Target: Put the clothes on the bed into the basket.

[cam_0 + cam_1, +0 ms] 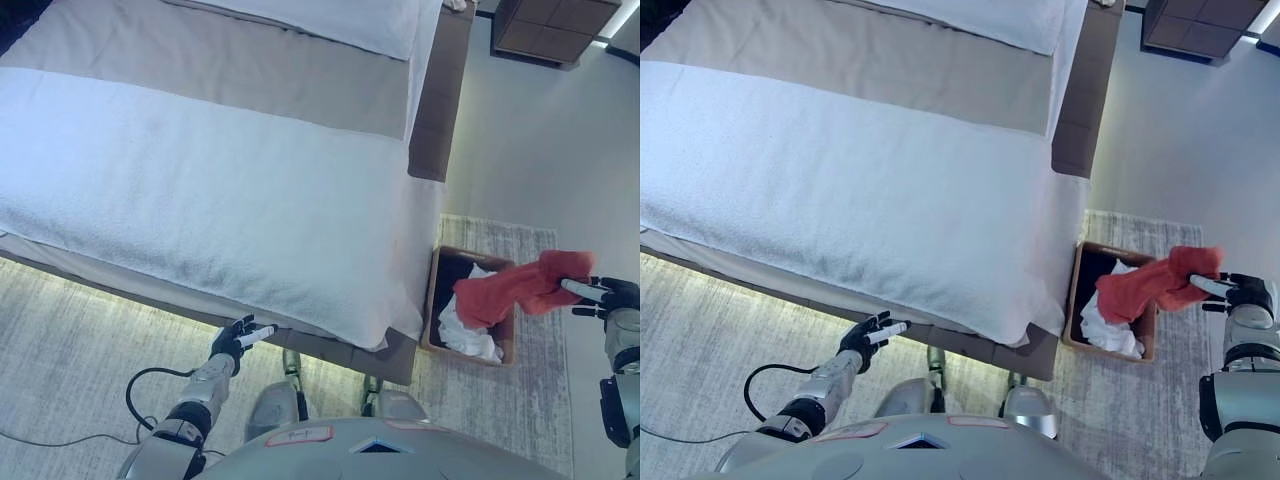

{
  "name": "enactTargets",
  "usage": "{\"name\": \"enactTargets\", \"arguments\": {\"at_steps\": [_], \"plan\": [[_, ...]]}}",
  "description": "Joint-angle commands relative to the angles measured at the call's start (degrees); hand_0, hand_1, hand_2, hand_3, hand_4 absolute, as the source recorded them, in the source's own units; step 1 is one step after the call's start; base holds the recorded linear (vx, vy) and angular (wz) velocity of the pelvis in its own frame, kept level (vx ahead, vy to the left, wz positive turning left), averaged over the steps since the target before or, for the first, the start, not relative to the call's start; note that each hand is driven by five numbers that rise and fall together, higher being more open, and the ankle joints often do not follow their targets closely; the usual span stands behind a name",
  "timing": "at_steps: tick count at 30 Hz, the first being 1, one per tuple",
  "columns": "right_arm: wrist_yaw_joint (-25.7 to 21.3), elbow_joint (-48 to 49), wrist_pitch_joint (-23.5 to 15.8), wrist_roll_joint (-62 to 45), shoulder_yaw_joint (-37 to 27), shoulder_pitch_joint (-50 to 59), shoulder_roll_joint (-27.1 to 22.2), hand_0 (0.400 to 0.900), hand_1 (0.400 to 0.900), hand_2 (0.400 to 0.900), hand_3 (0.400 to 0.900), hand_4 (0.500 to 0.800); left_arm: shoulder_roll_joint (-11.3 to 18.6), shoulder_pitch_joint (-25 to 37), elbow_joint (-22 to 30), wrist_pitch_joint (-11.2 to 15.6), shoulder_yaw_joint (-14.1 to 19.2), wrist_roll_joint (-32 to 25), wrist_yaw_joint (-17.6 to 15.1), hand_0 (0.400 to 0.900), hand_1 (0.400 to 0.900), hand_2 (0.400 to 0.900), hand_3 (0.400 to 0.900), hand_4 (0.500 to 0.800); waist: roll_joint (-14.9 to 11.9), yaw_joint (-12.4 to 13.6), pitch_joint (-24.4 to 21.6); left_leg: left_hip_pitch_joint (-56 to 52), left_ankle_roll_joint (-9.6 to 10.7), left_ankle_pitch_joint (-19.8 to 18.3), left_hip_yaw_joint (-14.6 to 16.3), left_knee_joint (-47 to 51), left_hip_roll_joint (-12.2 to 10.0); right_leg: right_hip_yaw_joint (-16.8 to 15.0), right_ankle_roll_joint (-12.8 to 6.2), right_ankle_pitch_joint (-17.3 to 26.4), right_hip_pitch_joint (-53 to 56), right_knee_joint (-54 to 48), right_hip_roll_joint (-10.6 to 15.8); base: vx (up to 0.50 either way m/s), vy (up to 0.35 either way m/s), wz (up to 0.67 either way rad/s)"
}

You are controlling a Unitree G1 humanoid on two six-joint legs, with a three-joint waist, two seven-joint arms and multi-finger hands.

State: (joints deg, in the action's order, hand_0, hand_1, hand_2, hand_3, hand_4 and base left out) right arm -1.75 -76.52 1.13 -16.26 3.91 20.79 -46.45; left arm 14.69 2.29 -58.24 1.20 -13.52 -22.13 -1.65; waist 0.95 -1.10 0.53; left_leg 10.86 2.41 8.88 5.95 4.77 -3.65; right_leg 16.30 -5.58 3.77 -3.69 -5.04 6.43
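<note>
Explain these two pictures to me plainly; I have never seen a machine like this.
Both pictures come from a two-eyed camera on a humanoid robot's head, looking down, so they show one scene from slightly different spots. The silver arms at the bottom are its own. The right robot hand grips a red garment that hangs over a brown basket on the rug beside the bed; white cloth already lies inside the basket. The left robot hand hangs idle, fingers relaxed, near the bed's lower edge.

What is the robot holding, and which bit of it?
The right robot hand pinches a red cloth by its upper right end, so the rest hangs over the basket. The left robot hand holds nothing.
</note>
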Motion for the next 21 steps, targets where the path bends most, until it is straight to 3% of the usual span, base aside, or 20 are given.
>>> {"name": "enactTargets", "arguments": {"at_steps": [1, 14, 21], "plan": [[-0.18, -4.01, -1.13, -0.45, 2.64, 5.40, -0.46, 0.900, 0.900, 0.900, 0.900, 0.800, 1.49, 3.34, -2.24, 1.71, -0.95, 2.57, 0.51, 0.900, 0.900, 0.900, 0.900, 0.800, -4.40, 1.31, -2.05, -2.89, 3.02, -4.69, -1.65, 0.23, -1.28, -1.50, -2.99, -1.06, 3.02, 0.04, 3.28, 0.00, 0.000, 0.00], [0.92, -4.27, 0.02, 0.36, 4.18, 6.91, 0.23, 0.900, 0.900, 0.900, 0.900, 0.800, 1.30, 3.90, -4.46, 1.13, -0.32, 2.99, 0.84, 0.900, 0.900, 0.900, 0.900, 0.800, -4.62, 0.86, -2.45, -2.98, 2.92, -4.89, -1.57, 0.23, -1.22, -1.71, -2.89, -1.14, 3.03, 0.04, 3.27, 0.00, 0.000, -0.01], [0.00, 1.73, -0.29, 0.01, 5.05, 6.89, 2.76, 0.900, 0.900, 0.900, 0.900, 0.800, 1.27, 3.83, -3.78, 1.20, 0.37, 2.12, 0.54, 0.900, 0.900, 0.900, 0.900, 0.800, -4.58, 0.39, -2.46, -3.05, 2.86, -4.88, -1.27, 0.23, -1.40, -2.35, -2.81, -1.01, 2.86, 0.04, 3.24, -0.01, 0.002, -0.04]]}}
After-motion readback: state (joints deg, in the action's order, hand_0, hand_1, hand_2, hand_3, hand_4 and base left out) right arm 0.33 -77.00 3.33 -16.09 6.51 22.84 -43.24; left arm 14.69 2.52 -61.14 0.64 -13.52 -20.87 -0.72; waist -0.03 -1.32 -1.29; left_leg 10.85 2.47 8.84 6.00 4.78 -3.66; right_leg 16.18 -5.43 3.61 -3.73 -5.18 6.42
